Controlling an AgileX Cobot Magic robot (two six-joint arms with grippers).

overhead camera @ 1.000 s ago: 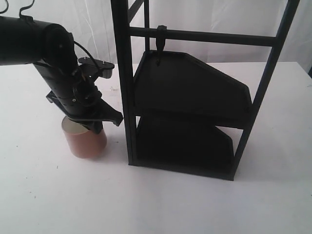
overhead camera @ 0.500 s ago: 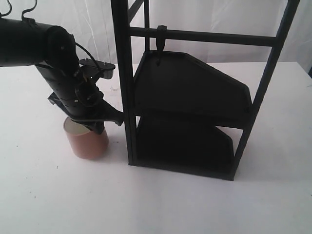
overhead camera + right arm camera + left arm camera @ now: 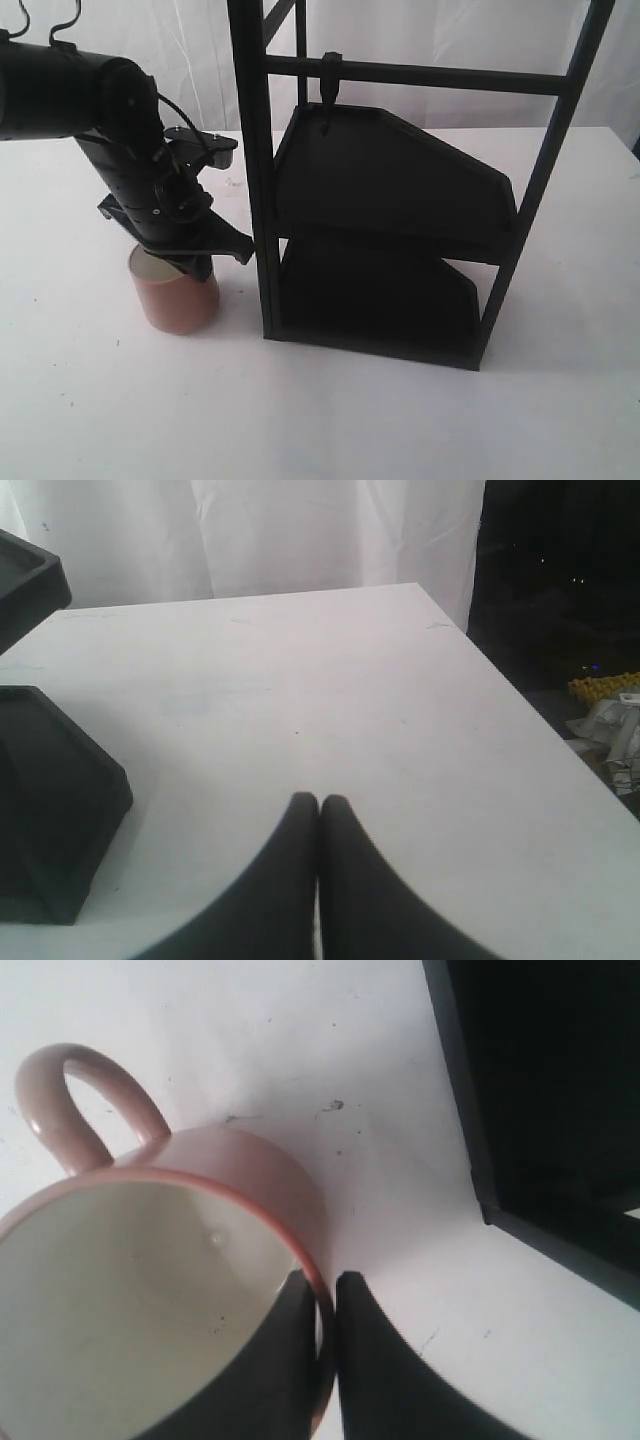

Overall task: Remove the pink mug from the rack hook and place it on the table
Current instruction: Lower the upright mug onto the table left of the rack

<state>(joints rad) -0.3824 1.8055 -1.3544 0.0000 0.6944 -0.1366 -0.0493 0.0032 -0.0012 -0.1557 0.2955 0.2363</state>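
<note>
The pink mug [image 3: 176, 296] stands upright on the white table [image 3: 330, 420], left of the black rack [image 3: 400, 200]. My left gripper [image 3: 192, 262] is shut on its rim. In the left wrist view the pink mug [image 3: 215, 1165] shows its cream inside and looped handle, with one finger inside the wall and one outside; the left gripper [image 3: 325, 1285] pinches the rim. The rack hook [image 3: 329, 92] hangs bare from the crossbar. My right gripper [image 3: 319, 804] is shut on nothing above the table [image 3: 300, 680]; it is out of the exterior view.
Two slanted black trays [image 3: 395, 185] fill the rack, whose front post [image 3: 255, 180] stands close to the right of the mug. A rack corner [image 3: 540, 1090] shows in the left wrist view, and a tray edge [image 3: 50, 800] in the right wrist view. The table edge [image 3: 540, 720] runs near the right gripper.
The left arm with the mug has moved slightly down over the last second. The mug stays low on the table. The rack has not moved.
</note>
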